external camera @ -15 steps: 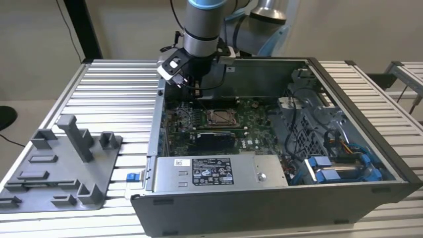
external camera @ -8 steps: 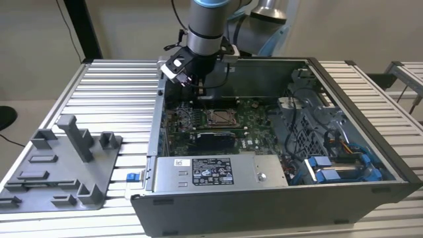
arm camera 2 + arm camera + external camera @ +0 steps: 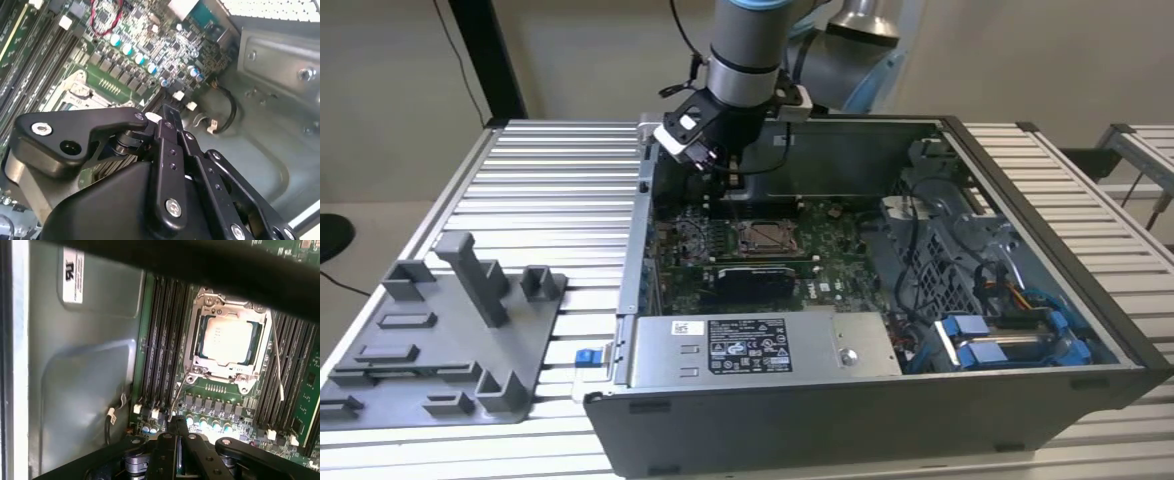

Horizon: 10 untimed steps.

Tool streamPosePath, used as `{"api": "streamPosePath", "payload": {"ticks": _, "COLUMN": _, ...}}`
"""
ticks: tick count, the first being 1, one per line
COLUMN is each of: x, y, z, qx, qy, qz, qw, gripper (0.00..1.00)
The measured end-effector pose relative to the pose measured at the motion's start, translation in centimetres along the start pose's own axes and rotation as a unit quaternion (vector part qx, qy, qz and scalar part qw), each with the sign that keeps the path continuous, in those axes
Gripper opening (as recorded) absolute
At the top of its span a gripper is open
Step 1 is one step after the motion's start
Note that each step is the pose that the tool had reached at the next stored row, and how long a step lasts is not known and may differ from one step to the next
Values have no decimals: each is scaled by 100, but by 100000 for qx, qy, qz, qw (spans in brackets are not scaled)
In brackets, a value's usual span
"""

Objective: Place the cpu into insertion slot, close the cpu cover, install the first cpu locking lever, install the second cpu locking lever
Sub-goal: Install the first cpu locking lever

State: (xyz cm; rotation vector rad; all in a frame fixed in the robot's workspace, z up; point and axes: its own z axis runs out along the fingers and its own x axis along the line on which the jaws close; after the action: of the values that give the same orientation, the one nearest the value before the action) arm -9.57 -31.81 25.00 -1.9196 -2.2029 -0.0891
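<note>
Presently the cpu (image 3: 229, 342) lies in the insertion slot (image 3: 761, 237), and the cpu cover (image 3: 200, 302) appears to be down over it. A thin locking lever (image 3: 275, 360) looks unlatched. Risk: a misjudged approach could skid off that wire and scrape the memory slots (image 3: 162, 340). The end effector (image 3: 178, 424) hovers beside the socket, fingers together, holding nothing.

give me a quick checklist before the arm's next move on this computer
1. Chip seated in socket: ok.
2. Cover down around the chip: ok.
3. Lever latched: not ok, it angles away over the memory slots.
4. Other lever latched: cannot tell.
5. Gripper shut and off the board: ok.
</note>
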Motion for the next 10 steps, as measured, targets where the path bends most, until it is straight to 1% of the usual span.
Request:
{"api": "streamPosePath", "payload": {"ticks": 3, "x": -6, "y": 62, "z": -18, "qx": 17, "qy": 103, "qz": -21, "qw": 100000, "gripper": 0}}
{"api": "streamPosePath", "payload": {"ticks": 6, "x": -16, "y": 143, "z": -32, "qx": 52, "qy": 116, "qz": -38, "qw": 100000, "gripper": 0}}
{"api": "streamPosePath", "payload": {"ticks": 10, "x": -26, "y": 227, "z": -43, "qx": 102, "qy": 121, "qz": -61, "qw": 100000, "gripper": 0}}
